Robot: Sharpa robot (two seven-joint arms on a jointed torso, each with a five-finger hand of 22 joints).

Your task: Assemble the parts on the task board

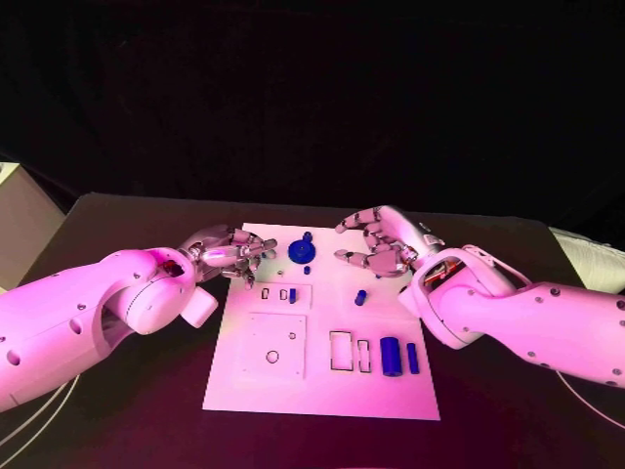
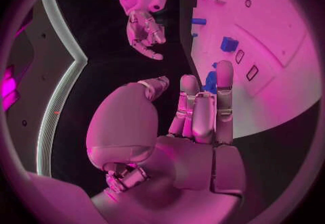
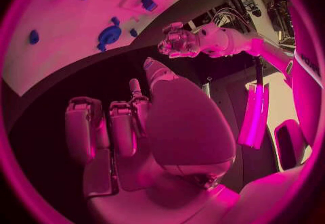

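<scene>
While both hands hover empty, fingers apart, the left hand (image 1: 229,256) and right hand (image 1: 380,246) flank the board's (image 1: 327,391) far end.

Both white arms reach in from the sides, the left hand (image 1: 231,256) and the right hand (image 1: 380,244) hanging apart from each other, each holding nothing with its fingers loosely spread and partly curled, palms turned roughly toward one another.
</scene>
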